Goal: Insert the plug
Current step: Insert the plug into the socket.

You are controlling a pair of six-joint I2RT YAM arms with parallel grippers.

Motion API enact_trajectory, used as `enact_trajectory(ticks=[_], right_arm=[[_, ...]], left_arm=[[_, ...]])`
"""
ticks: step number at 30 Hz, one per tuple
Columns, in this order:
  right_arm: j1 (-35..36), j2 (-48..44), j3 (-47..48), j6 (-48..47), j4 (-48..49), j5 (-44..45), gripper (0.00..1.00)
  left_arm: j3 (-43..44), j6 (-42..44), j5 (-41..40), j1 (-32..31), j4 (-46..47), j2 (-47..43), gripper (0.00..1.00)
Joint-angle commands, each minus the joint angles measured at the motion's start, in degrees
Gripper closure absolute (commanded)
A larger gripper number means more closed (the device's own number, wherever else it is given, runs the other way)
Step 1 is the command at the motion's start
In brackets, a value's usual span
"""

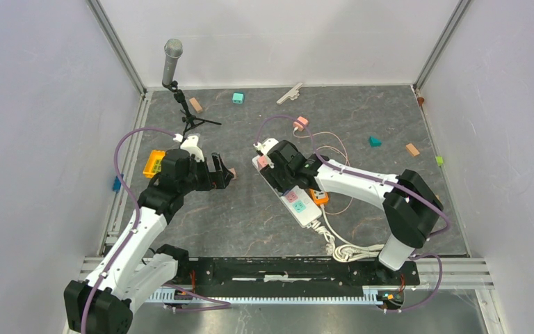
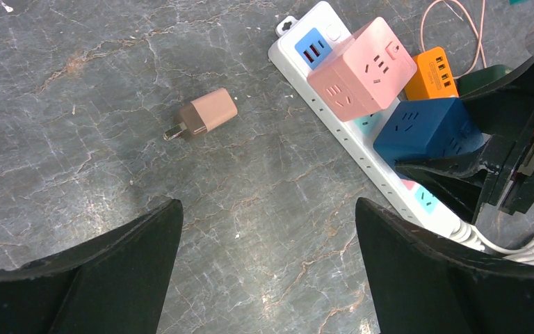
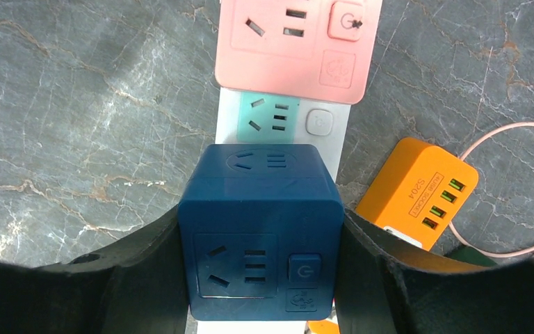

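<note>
Over the bench, the white power strip runs right beneath the right fingers. They're pinching the blue cube plug squarely between them, down on the strip and just short of the pink cube already sitting there. Seated or not? Can't tell from here, so the final push looks unfinished. Left fingers hang spread wide, a small tan plug lying untouched ahead of them.

Microphone (on a tripod), teal block, wooden block
</note>
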Motion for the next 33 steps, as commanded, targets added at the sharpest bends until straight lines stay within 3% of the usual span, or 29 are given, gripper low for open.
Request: enact_trajectory(ticks=[1,8,20,33], right_arm=[[-0.5,1.1,1.3,-1.4,-11.0,-3.2,1.0],[-0.5,3.8,1.8,-2.7,-11.9,-2.3,1.0],[-1.5,3.8,-0.6,0.8,-5.4,-0.7,1.0],[-5.8,1.6,-5.4,5.7,0.9,-10.4,1.0]], left_arm=[[1.1,2.5,-1.1,0.1,1.0,-0.8,0.0],[1.1,2.5,-1.2,0.2,1.0,-0.9,0.0],[1.2,2.5,-1.4,0.1,1.0,-1.2,0.0],[1.1,2.5,-1.4,0.1,1.0,-1.5,0.0]])
